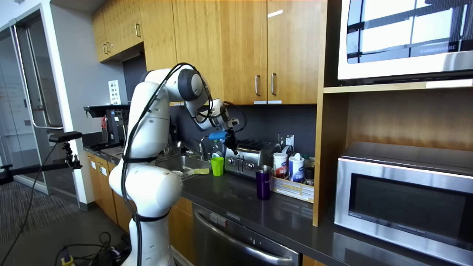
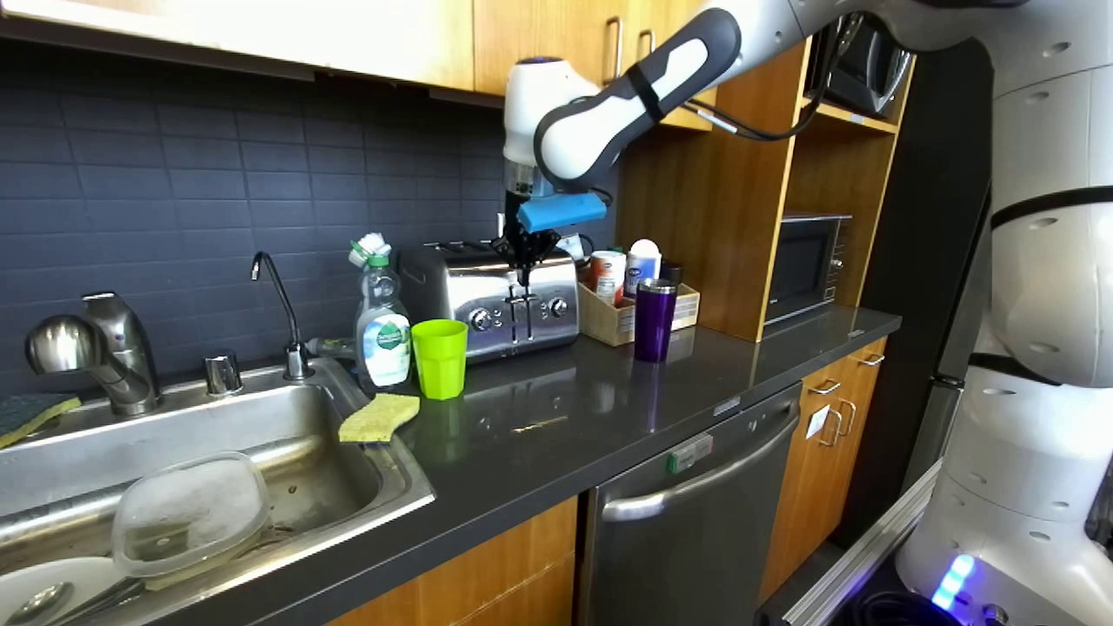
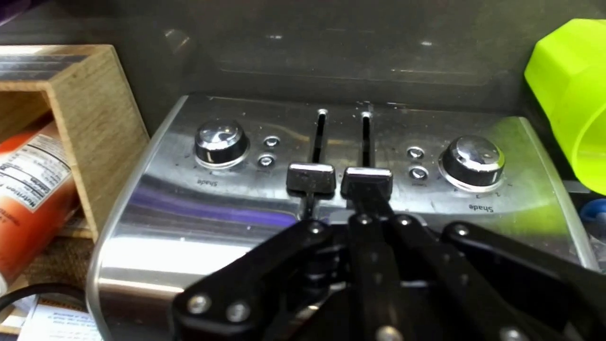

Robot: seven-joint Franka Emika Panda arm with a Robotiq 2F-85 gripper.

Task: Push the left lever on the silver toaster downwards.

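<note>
The silver toaster (image 1: 255,157) stands on the counter against the back wall. It also shows in an exterior view (image 2: 487,283) and fills the wrist view (image 3: 165,203), where its lettering is upside down. Its left lever (image 3: 368,173) is on the right of the pair in the wrist view, with its slot visible above it. The right lever (image 3: 311,179) sits level with it. My gripper (image 3: 371,194) is shut and empty, fingertips pointing down over the left lever and partly covering it. I cannot tell whether they touch it. It also shows in both exterior views (image 1: 235,150) (image 2: 523,276).
A green cup (image 2: 440,358) and a soap bottle (image 2: 384,335) stand beside the toaster, near the sink (image 2: 383,513). On the other side are a wooden box (image 2: 609,320) with canisters and a purple tumbler (image 2: 654,320). Wooden cabinets (image 1: 244,48) hang above.
</note>
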